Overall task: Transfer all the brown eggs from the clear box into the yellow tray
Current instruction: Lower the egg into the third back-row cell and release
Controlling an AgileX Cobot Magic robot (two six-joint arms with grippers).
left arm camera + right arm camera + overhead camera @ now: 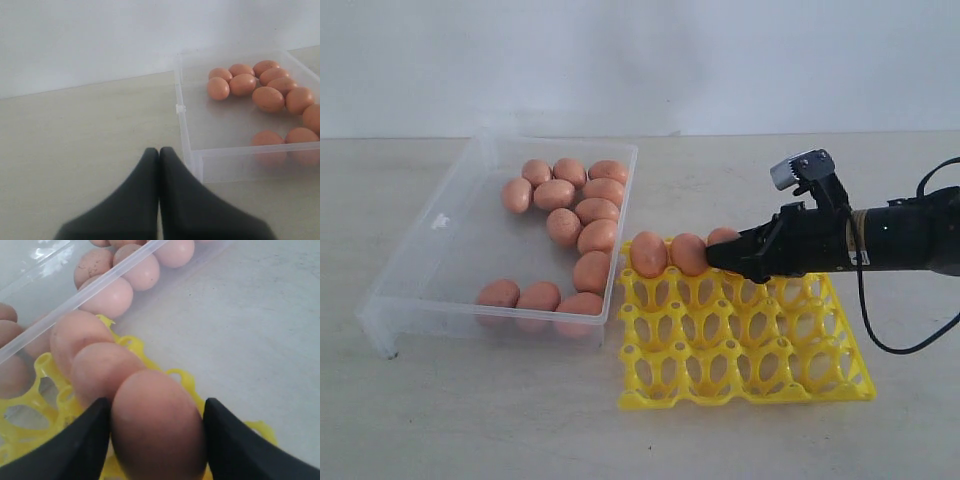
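Note:
The yellow tray [740,352] lies right of the clear box [438,218]. Two brown eggs [648,253] [687,254] stand in the tray's back row. My right gripper [721,254] is over the third cup of that row, part open around another brown egg [723,236]. In the right wrist view this egg [157,432] fills the space between the black fingers [85,440], beside its two neighbours [102,370]. Several brown eggs [597,211] lie in the box. My left gripper [159,150] is shut on nothing, over the table near a corner of the box [240,162]; the exterior view does not show it.
A pale wall stands behind the table. A black cable [880,330] hangs from the right arm beside the tray's right edge. The tray's front rows of cups [720,370] hold nothing.

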